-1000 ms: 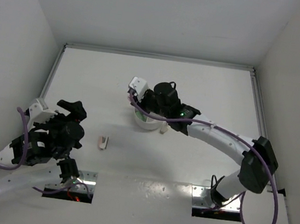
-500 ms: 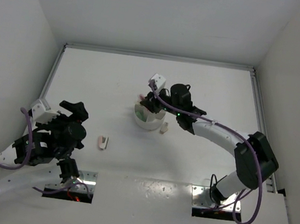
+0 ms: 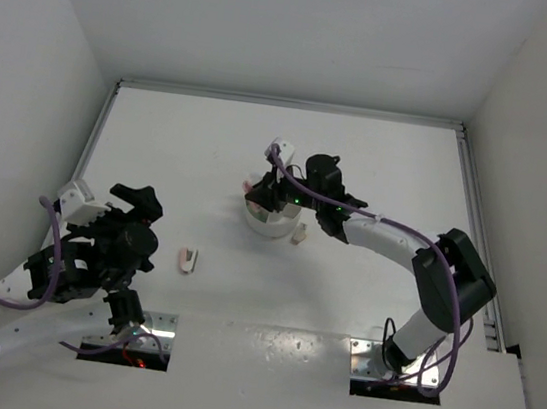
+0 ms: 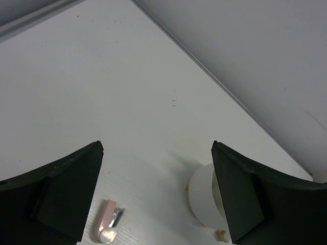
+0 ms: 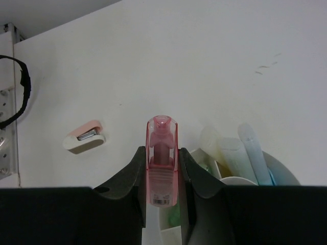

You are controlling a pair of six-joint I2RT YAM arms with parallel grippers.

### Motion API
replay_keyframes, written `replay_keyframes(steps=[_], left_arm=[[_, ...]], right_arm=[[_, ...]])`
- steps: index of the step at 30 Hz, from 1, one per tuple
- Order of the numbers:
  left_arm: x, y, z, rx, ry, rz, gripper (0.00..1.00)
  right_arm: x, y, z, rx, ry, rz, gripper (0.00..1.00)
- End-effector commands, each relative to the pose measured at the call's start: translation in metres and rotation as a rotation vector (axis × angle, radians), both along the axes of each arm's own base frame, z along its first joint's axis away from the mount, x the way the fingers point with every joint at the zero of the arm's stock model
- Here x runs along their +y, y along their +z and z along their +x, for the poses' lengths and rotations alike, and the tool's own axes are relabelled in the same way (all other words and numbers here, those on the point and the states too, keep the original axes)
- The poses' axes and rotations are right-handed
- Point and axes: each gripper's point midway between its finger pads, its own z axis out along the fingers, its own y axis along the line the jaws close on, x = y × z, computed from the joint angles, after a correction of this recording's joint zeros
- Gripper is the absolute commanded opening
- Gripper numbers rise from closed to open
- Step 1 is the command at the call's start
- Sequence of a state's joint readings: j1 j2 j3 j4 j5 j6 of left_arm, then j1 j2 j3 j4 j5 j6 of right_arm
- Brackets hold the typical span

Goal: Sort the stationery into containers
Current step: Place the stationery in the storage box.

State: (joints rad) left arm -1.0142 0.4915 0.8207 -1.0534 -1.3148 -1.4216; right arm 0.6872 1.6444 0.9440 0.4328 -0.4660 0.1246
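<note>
My right gripper is shut on a pink marker with a clear cap, held over the round white tub; in the top view the gripper hangs at the tub's left rim. Yellow, pale blue and green pieces stand in the tub's compartments. A pink and beige stapler-like piece lies on the table left of the tub, also in the right wrist view and the left wrist view. My left gripper is open and empty, well short of it.
A small beige piece lies on the table against the tub's right side; it also shows in the left wrist view. White walls enclose the table on the left, back and right.
My right gripper has swung with the pink marker over the tub, right and then back left a little. The left arm has barely moved.
</note>
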Motion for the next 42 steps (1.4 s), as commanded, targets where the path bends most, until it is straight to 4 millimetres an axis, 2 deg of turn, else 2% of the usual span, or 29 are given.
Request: replay_keyframes(steps=[1,2,3,5,13,22,25,26,27,28,29,32,33,35,38,39,40,41,42], left_arm=[[0.001,0.001,0.002,-0.009,0.016,0.001,0.93],[0.001,0.001,0.002,-0.009,0.016,0.001,0.93],[0.001,0.001,0.002,-0.009,0.016,0.001,0.93],[0.001,0.001,0.002,-0.009,0.016,0.001,0.93],[0.000,0.002,0.002,-0.011,0.015,0.002,0.93],[0.000,0.002,0.002,-0.011,0.015,0.002,0.93],[0.000,0.003,0.003,-0.016,0.015,-0.006,0.93],[0.000,0.003,0.002,-0.012,0.013,0.002,0.93],[0.000,0.003,0.002,-0.012,0.013,0.002,0.93],[0.000,0.003,0.002,-0.012,0.013,0.002,0.93],[0.000,0.003,0.002,-0.012,0.013,0.002,0.93],[-0.001,0.001,0.003,-0.012,0.013,0.002,0.93],[-0.003,0.000,0.003,-0.006,0.003,0.005,0.93],[-0.009,-0.001,0.006,0.001,-0.011,0.016,0.93],[-0.024,-0.010,0.011,0.040,-0.056,0.026,0.81],[-0.029,-0.012,0.012,0.048,-0.068,0.021,0.74],[-0.038,-0.022,0.013,0.082,-0.098,0.029,0.53],[-0.046,-0.022,0.016,0.086,-0.117,0.017,0.39],[-0.055,-0.035,0.016,0.124,-0.151,0.023,0.15]], right_arm=[[0.008,0.005,0.006,-0.046,0.032,0.031,0.00],[0.007,-0.002,0.006,-0.032,0.032,0.020,0.00],[0.009,0.004,0.008,-0.049,0.034,0.024,0.00],[0.010,-0.008,0.009,-0.030,0.034,0.009,0.00],[0.007,-0.005,0.020,-0.080,-0.001,-0.010,0.00],[-0.001,-0.010,0.032,-0.113,-0.065,-0.056,0.00],[-0.003,-0.014,0.036,-0.107,-0.083,-0.082,0.08],[-0.003,-0.014,0.036,-0.107,-0.083,-0.082,0.17],[0.000,-0.011,0.035,-0.104,-0.067,-0.078,0.22],[0.000,-0.018,0.032,-0.085,-0.054,-0.089,0.27],[0.001,-0.014,0.034,-0.091,-0.054,-0.083,0.39],[0.002,-0.018,0.029,-0.074,-0.033,-0.089,0.49],[0.004,-0.009,0.029,-0.087,-0.025,-0.074,0.49],[0.005,-0.004,0.025,-0.091,-0.007,-0.062,0.50],[0.005,0.003,0.018,-0.088,0.019,-0.054,0.50],[0.006,0.017,0.017,-0.106,0.028,-0.036,0.48],[0.008,0.024,0.012,-0.092,0.049,-0.025,0.43],[0.007,0.031,0.012,-0.093,0.049,-0.024,0.19],[0.010,0.051,0.015,-0.113,0.048,-0.009,0.03]])
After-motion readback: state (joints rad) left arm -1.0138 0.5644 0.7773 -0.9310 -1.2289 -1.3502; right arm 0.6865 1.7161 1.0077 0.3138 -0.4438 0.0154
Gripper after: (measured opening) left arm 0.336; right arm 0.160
